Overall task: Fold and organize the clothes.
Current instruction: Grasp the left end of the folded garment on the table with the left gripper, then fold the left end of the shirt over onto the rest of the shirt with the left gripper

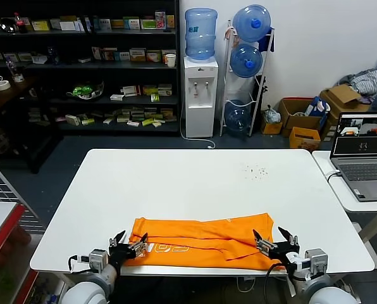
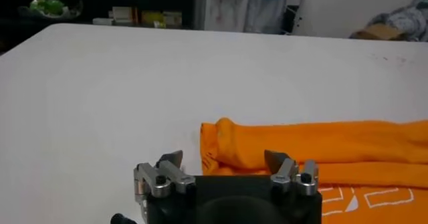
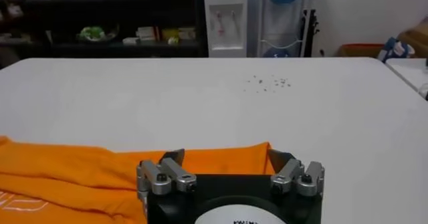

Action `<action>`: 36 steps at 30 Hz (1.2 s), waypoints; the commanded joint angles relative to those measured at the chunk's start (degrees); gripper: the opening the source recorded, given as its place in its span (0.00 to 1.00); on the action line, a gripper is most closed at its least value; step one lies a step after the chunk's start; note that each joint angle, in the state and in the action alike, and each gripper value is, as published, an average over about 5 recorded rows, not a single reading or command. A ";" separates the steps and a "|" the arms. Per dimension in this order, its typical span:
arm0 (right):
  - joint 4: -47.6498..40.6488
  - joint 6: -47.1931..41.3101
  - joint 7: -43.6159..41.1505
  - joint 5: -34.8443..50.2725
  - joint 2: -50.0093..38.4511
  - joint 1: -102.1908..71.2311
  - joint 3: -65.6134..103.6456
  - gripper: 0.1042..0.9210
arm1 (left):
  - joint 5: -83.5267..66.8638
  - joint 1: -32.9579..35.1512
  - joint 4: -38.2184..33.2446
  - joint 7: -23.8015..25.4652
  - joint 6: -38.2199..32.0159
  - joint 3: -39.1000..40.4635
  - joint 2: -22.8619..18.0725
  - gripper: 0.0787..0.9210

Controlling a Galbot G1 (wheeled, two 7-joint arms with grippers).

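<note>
The orange T-shirt (image 1: pixel 204 239) lies folded into a long band along the near edge of the white table (image 1: pixel 188 183), with pale lettering showing near its left end. My left gripper (image 1: pixel 131 241) is open at the shirt's left end, low over the table's near edge. In the left wrist view the shirt (image 2: pixel 314 145) lies just beyond the open left gripper (image 2: pixel 224 160). My right gripper (image 1: pixel 274 238) is open at the shirt's right end. In the right wrist view the shirt's edge (image 3: pixel 221 160) shows between the tips of the open right gripper (image 3: pixel 226 157). Neither gripper holds cloth.
A laptop (image 1: pixel 364 152) stands on a side table at the right. Small dark specks (image 1: pixel 257 170) dot the table's far right part. Shelves (image 1: pixel 81 63), a water dispenser (image 1: pixel 200 82) and bottles stand beyond the table. A wire rack (image 1: pixel 2 190) is at the left.
</note>
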 commanded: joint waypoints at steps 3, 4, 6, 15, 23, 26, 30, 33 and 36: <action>-0.03 -0.04 0.07 -0.17 0.13 -0.30 0.16 0.88 | -0.72 0.44 0.86 -0.21 -0.01 0.57 -0.24 0.83; -0.03 -0.04 0.07 -0.16 0.14 -0.26 0.12 0.88 | -0.68 0.47 0.99 -0.19 -0.03 0.61 -0.30 0.80; -0.07 -0.06 0.07 -0.19 0.19 -0.21 0.01 0.88 | -0.65 0.43 1.29 -0.16 -0.10 0.65 -0.42 0.74; -0.23 0.01 0.08 -0.43 0.42 -0.41 0.05 0.88 | -0.77 0.11 1.56 -0.26 -0.46 0.87 -1.06 0.43; -0.46 0.05 0.06 -0.85 1.02 0.03 0.09 0.88 | -0.63 0.34 0.94 -0.26 -1.19 0.62 -2.01 0.15; -0.72 0.16 0.02 -1.18 1.40 0.12 0.02 0.88 | -0.52 0.25 0.16 -0.32 -1.59 0.12 -2.40 0.07; -0.86 0.23 0.02 -1.32 1.71 0.34 -0.03 0.88 | -0.47 -0.04 -1.04 -0.37 -1.65 -1.13 -2.14 0.06; -1.09 0.30 0.02 -1.35 2.01 1.09 -0.06 0.88 | -0.73 -0.28 -1.58 -0.46 -1.50 -2.98 -1.16 0.06; -1.35 0.38 0.06 -1.47 2.54 2.11 -0.39 0.88 | -1.05 -0.27 -1.59 -0.65 -1.23 -5.73 0.27 0.06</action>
